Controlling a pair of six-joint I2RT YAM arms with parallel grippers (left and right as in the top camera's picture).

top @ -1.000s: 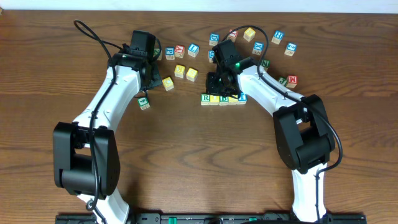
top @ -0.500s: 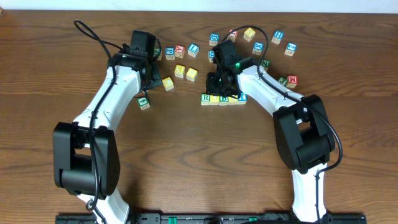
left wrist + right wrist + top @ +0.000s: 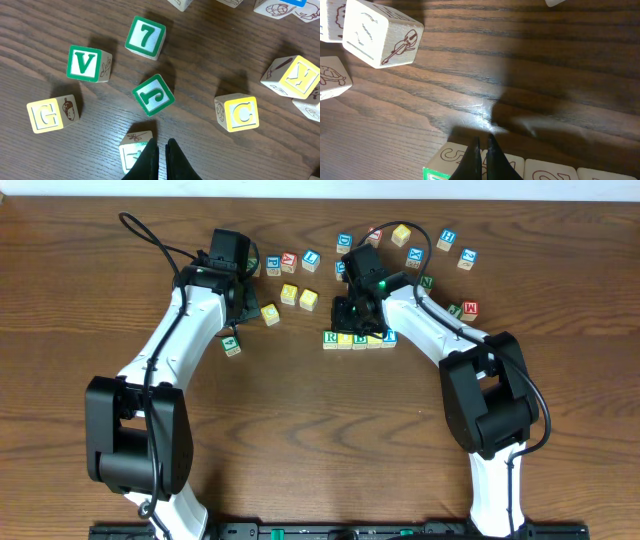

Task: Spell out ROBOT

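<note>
ROBOT row (image 3: 359, 339) is on the wooden table (image 3: 300, 440), just right of centre. It is five small wooden cubes touching side by side in a straight line. Green R cube (image 3: 330, 337) is at the left end and blue T cube (image 3: 390, 336) at the right end. The yellow and green faces between are partly hidden by the right gripper (image 3: 482, 152), whose jaws are pinched together and empty, tips right at the row. Left gripper (image 3: 161, 155) is likewise pinched closed, holding nothing, near a tilted green J cube (image 3: 153, 95) among loose cubes, well apart from the row.
</note>
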